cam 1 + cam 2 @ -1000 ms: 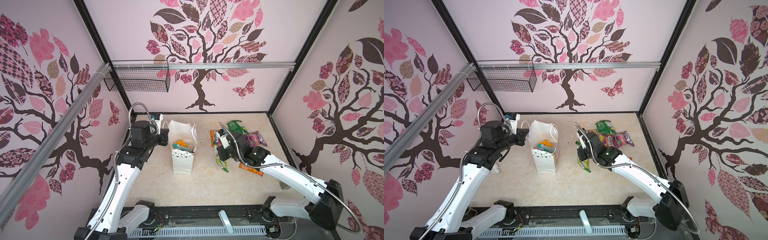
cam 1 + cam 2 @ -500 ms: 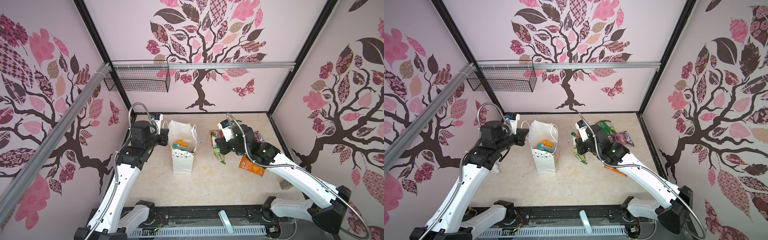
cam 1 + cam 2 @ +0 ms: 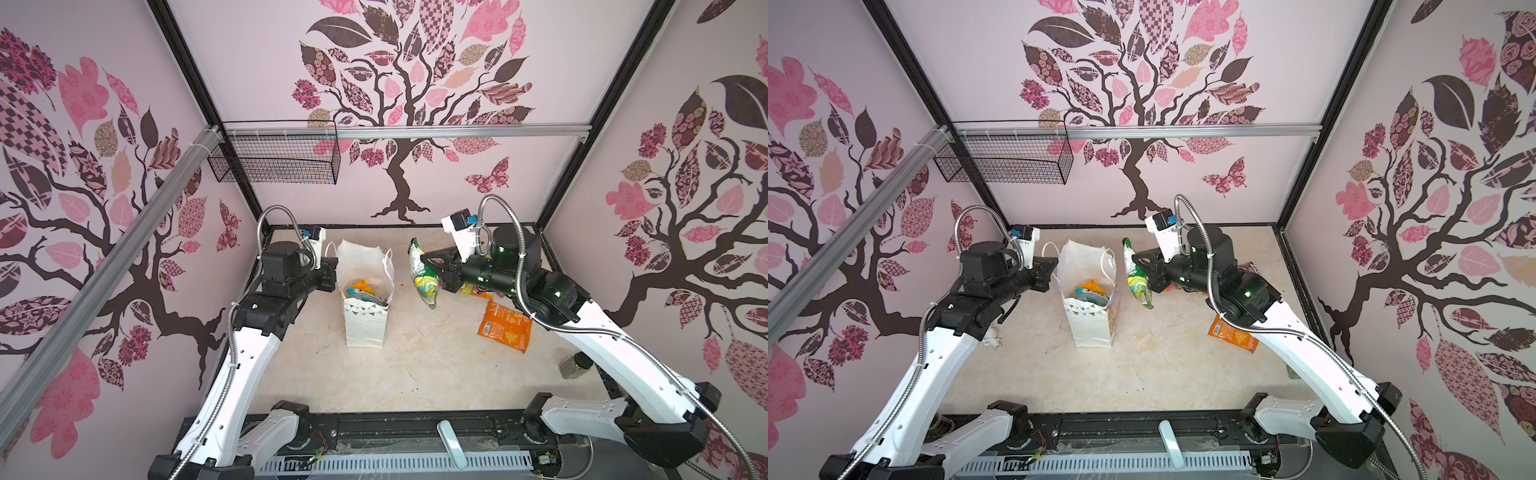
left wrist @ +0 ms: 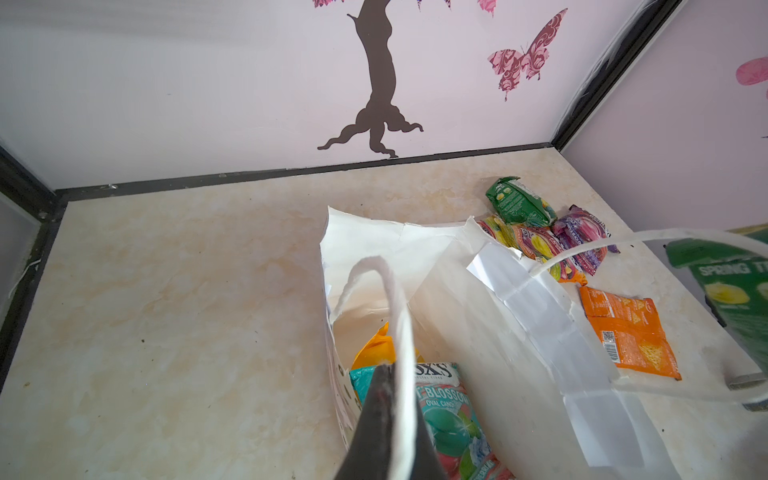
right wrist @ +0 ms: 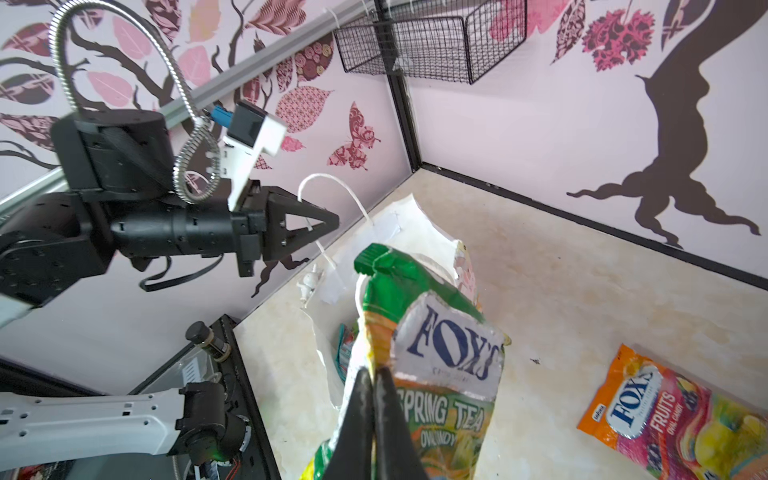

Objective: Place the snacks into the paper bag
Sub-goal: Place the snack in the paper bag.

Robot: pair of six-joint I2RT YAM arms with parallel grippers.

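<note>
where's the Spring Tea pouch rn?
Spring Tea pouch: in both top views, held aloft in the right gripper, just right of the paper bag.

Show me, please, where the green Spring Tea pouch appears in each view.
Top view: green pouch hangs beside the paper bag.
Top view: likewise, beside the bag.
Left wrist: cropped at frame edge, beyond the bag.
Right wrist: close up, before the bag.
Landmark: paper bag.

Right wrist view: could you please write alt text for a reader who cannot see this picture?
The right gripper is shut on a green Fox's Spring Tea pouch, held up near the open white paper bag. Across from it, the left gripper is shut on the bag's string handle. An orange Fox's Fruits pouch lies on the tabletop.
</note>
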